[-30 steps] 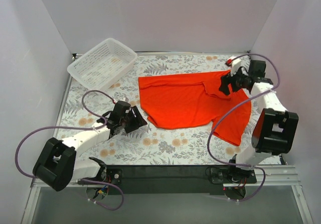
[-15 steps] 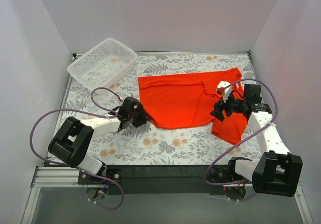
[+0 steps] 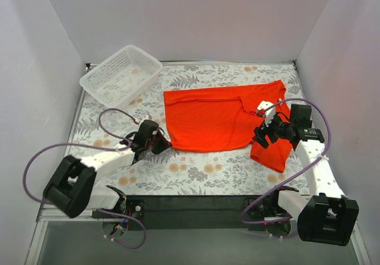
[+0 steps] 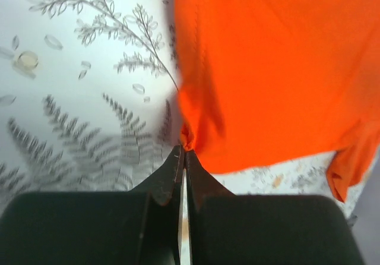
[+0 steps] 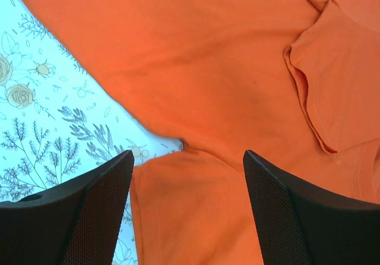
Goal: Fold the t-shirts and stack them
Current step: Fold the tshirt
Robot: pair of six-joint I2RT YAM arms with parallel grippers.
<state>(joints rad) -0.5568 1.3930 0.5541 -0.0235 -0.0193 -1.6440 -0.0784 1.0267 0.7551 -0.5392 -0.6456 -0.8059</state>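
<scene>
An orange-red t-shirt (image 3: 214, 119) lies spread on the flowered table, one sleeve hanging toward the near right. My left gripper (image 3: 164, 144) sits at the shirt's near-left corner. In the left wrist view its jaws (image 4: 183, 151) are shut, with a small bunch of the t-shirt (image 4: 267, 69) hem pinched at the tips. My right gripper (image 3: 262, 136) hovers over the near-right sleeve. In the right wrist view it (image 5: 187, 156) stands open, the t-shirt (image 5: 208, 69) sleeve and armpit below the gap and nothing between the fingers (image 5: 101, 193).
A white lattice basket (image 3: 122, 75) stands at the back left corner. White walls close in the table on three sides. The arm bases and a black rail run along the near edge.
My left gripper has slid to the shirt's near-left corner and closed on the hem. My right arm has come from the far right edge back over the near-right sleeve, still open.
</scene>
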